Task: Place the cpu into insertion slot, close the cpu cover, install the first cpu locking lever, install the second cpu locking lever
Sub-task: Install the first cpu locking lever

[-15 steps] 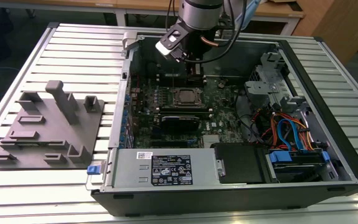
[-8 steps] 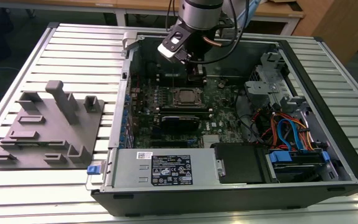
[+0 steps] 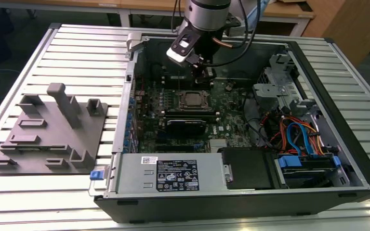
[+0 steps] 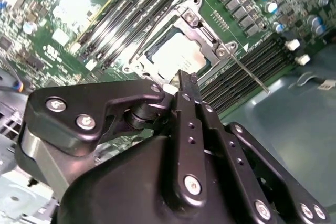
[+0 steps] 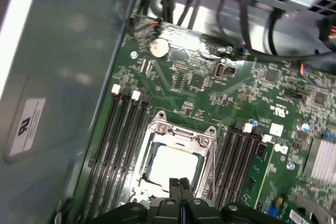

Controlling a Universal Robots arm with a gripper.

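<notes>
Pale silver-beige metal marks the cpu [image 5: 172, 165], which lies flat in its socket on the green motherboard [image 5: 189, 85], between 2 banks of black memory slots [image 5: 116, 145]. The cpu cover [image 5: 181, 136] appears to lie down over it, the chip's face showing through the window of the grey frame in both wrist views. One thin locking lever [image 4: 251, 73] runs out at an angle from the socket's corner in the second wrist view. I cannot tell for certain whether it is hooked home.

The tool [image 5: 180, 184] hangs just above the socket's edge with its fingers pressed together and nothing between them. In the exterior view it sits deep inside the open computer case [image 3: 236, 202], which stands on the slatted surface [image 3: 82, 43].

Judging by this, the lever work is the step in hand. Done well, the joined fingertips serve as 1 blunt pusher: contact on the lever's rod only, a steady press down and then sideways under its hook, and no touch on the cpu face or the slot latches beside it.
</notes>
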